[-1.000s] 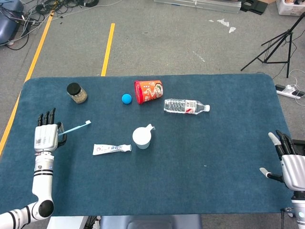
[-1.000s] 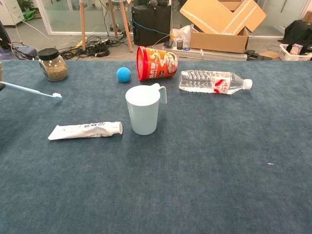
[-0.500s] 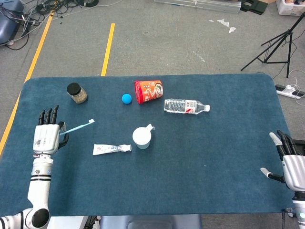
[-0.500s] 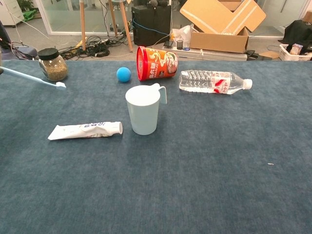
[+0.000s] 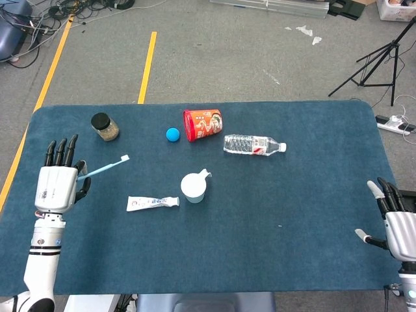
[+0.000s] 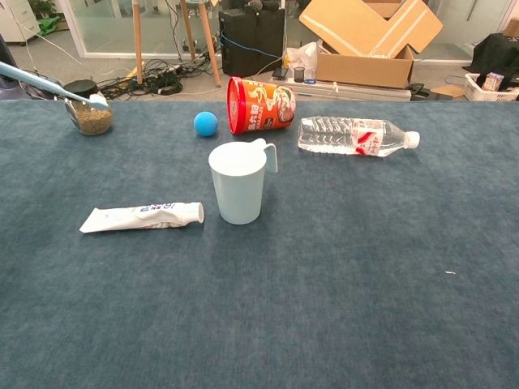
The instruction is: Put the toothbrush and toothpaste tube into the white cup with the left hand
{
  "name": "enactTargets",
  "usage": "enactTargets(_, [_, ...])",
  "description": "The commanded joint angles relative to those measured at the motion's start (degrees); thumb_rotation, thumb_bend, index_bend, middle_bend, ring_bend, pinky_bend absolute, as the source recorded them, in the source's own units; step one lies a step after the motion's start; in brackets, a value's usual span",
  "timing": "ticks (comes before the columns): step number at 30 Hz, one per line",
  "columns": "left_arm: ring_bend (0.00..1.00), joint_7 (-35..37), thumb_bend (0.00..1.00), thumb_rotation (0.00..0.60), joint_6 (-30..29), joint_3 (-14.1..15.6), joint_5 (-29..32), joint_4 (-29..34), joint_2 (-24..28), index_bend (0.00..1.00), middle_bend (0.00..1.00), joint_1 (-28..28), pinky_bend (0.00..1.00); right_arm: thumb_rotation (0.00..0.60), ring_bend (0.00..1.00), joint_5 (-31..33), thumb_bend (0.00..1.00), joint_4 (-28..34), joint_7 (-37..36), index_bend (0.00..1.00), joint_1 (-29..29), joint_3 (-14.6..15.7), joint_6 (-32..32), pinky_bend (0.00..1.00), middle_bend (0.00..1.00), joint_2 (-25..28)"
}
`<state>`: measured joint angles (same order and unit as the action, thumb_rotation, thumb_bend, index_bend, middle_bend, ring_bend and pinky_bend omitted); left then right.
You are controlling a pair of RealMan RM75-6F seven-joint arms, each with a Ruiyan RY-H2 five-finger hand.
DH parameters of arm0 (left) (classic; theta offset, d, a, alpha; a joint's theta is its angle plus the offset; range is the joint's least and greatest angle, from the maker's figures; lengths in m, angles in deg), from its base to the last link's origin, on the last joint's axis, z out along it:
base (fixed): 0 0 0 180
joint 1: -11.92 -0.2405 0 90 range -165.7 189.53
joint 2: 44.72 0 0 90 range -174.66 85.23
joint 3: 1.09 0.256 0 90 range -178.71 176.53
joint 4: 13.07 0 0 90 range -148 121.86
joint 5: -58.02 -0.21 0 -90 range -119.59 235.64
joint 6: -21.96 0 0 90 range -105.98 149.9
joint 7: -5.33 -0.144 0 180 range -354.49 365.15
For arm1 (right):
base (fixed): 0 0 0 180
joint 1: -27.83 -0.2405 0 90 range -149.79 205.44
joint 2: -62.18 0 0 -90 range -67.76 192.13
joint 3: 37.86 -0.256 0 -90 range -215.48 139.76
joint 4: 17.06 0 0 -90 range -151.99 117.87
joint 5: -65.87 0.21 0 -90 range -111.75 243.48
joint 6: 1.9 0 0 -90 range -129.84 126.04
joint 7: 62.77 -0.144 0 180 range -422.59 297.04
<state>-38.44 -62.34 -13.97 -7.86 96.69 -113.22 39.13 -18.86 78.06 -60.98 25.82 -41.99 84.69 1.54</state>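
Observation:
My left hand hovers over the table's left side and pinches the handle end of a light blue toothbrush; its white head points right toward the cup. In the chest view only the toothbrush shows, raised at the upper left. The white cup stands upright near the table's middle. The toothpaste tube lies flat just left of the cup, cap toward it. My right hand hovers over the table's right edge, fingers apart, holding nothing.
A glass jar with a black lid stands at the back left. A blue ball, a red snack can on its side and a lying water bottle sit behind the cup.
My left hand has risen with the toothbrush; the brush head has climbed from near the cloth to jar height. The right hand, cup and tube have stayed put.

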Motion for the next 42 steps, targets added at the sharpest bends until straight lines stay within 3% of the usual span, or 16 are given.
enactTargets(1, [0.00,-0.20,0.45,0.600,0.46,-0.32,-1.26,2.54,1.92,0.62,0.02,0.43,0.03,0.600,0.00,0.04,0.00,0.03,0.01,0.00,0.01,-0.01,-0.02,0.36,0.00,0.03])
enactTargets(10, [0.00,0.59,0.45,0.600,6.51,-2.46,1.10,9.69,8.18,0.62,0.02,3.53,0.03,0.600,0.00,0.02,0.00,0.01,-0.51,0.00,0.34,-0.02,0.44,0.36,0.00,0.24])
enactTargets(17, [0.00,-2.68,0.45,0.600,9.51,-3.23,2.87,14.01,9.79,0.62,0.02,6.98,0.03,0.600,0.00,-0.10,0.00,-0.10,-1.21,0.00,0.93,0.07,1.24,0.36,0.00,0.41])
enactTargets(31, [0.00,-7.31,0.45,0.600,11.92,-3.91,7.69,19.86,7.59,0.62,0.02,13.82,0.03,0.600,0.00,-0.79,0.00,-0.62,-3.53,0.00,2.65,0.22,3.82,0.36,0.00,0.73])
enactTargets(42, [0.00,-13.25,0.45,0.600,11.68,-2.67,11.55,17.35,1.91,0.62,0.02,19.64,0.03,0.600,0.00,-1.04,0.00,-0.69,-4.18,0.00,2.87,0.15,3.97,0.36,0.00,0.93])
